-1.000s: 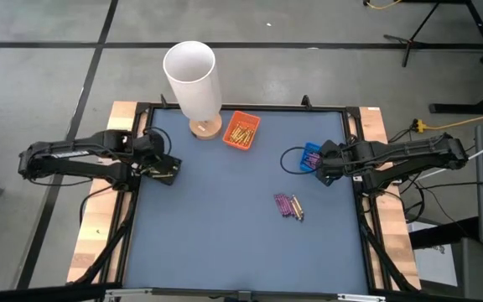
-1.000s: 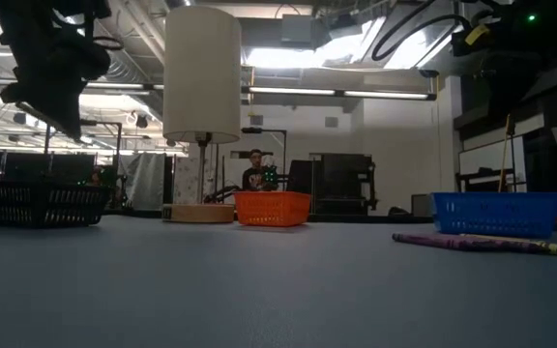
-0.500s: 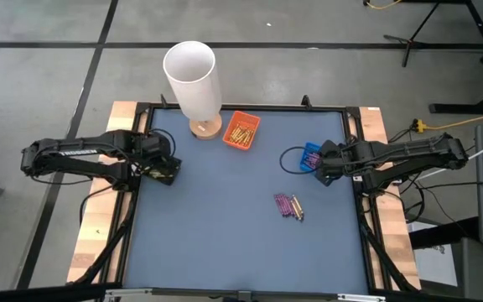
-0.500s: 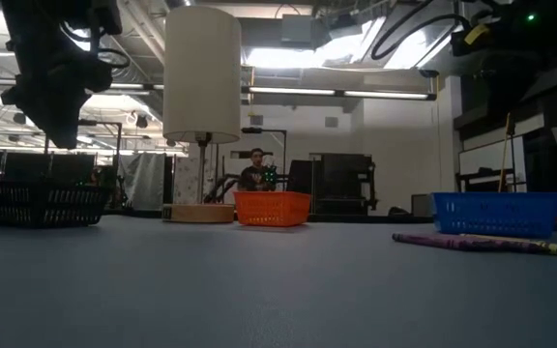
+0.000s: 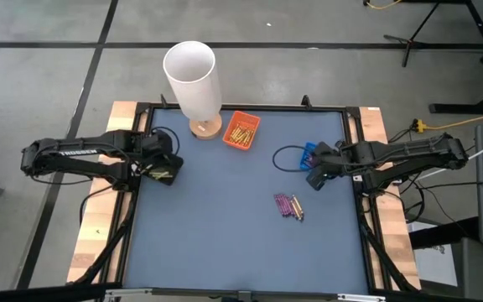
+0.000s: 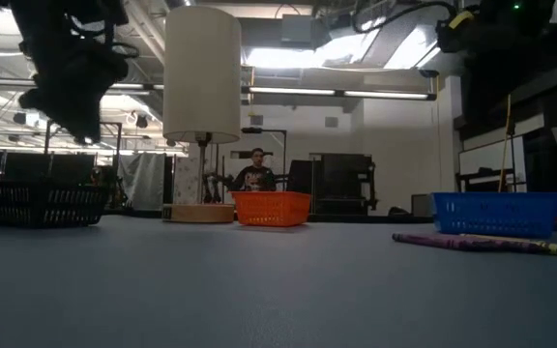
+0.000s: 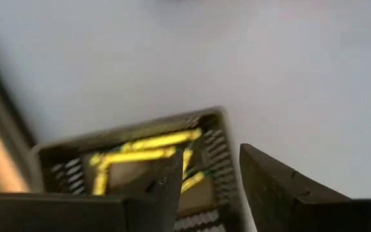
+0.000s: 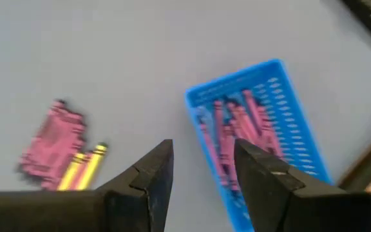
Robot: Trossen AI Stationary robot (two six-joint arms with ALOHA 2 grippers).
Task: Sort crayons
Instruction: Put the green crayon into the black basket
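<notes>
A loose heap of purple and yellow crayons (image 5: 289, 205) lies flat on the blue-grey mat right of centre, also seen as crayons (image 8: 60, 145) and crayons (image 6: 482, 242). My right gripper (image 8: 201, 158) hovers open beside the blue tray (image 5: 310, 153), which holds purple crayons (image 8: 234, 132). My left gripper (image 7: 211, 174) hangs open over the black basket (image 5: 166, 174) at the mat's left edge; yellow crayons (image 7: 143, 151) lie in it. An orange tray (image 5: 241, 131) with yellow crayons stands at the far middle.
A tall white cylinder (image 5: 193, 75) on a round wooden base (image 5: 205, 127) stands at the far edge, left of the orange tray. A black cable loop (image 5: 285, 159) hangs from my right arm near the blue tray. The mat's near half (image 5: 225, 243) is bare. A person (image 6: 255, 172) shows far behind.
My right gripper has moved a little toward the table's left and near edge, away from the blue tray and toward the loose crayons. My left gripper has shifted slightly toward the right above the black basket.
</notes>
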